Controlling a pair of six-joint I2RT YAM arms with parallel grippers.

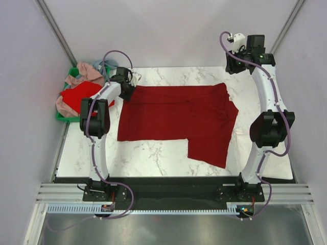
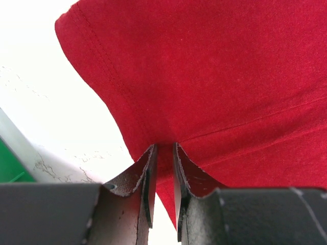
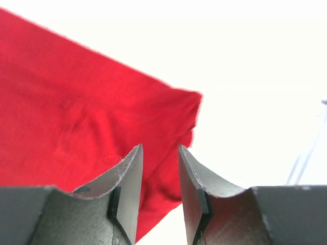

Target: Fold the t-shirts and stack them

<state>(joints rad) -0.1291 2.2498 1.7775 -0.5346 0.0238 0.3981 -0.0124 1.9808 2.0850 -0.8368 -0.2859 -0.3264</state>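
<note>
A dark crimson t-shirt (image 1: 173, 115) lies spread on the marble table, with one part hanging lower at the front right. My left gripper (image 1: 129, 93) is at the shirt's far left corner. In the left wrist view it (image 2: 164, 145) is shut on a pinch of the crimson cloth (image 2: 214, 76), and creases run out from the tips. My right gripper (image 1: 234, 65) is near the table's far right, beyond the shirt's far right corner. In the right wrist view it (image 3: 159, 147) is open and empty, with the shirt's corner (image 3: 76, 102) below it.
A green crate (image 1: 61, 117) stands on the table's far left corner. It holds a bright red shirt (image 1: 76, 94), a dusty pink one (image 1: 89, 71) and a light blue one (image 1: 104, 66). Bare marble (image 1: 153, 158) shows in front of the shirt.
</note>
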